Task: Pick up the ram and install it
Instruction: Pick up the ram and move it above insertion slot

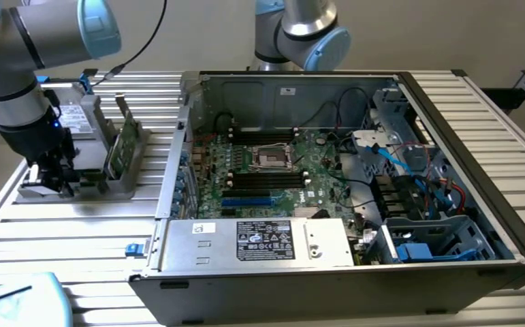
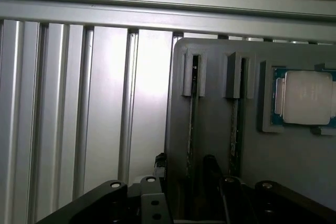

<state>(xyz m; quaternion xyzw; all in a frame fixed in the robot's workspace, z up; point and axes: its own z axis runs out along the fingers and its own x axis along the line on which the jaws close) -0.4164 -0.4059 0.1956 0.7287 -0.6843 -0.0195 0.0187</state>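
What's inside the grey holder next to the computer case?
The holder has two slots, each with a ram on edge, and a chip in a recess. The open gripper covers the slots' near ends, so those can't be seen.

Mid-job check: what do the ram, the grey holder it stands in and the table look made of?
The ram: a thin green board with a matt face, so circuit-board laminate. The holder: probably plastic, judging by its even, dull grey and rounded outer corner; painted metal is possible. The table: silvery ribbed metal, likely aluminium profile, with a brushed sheen and glare.
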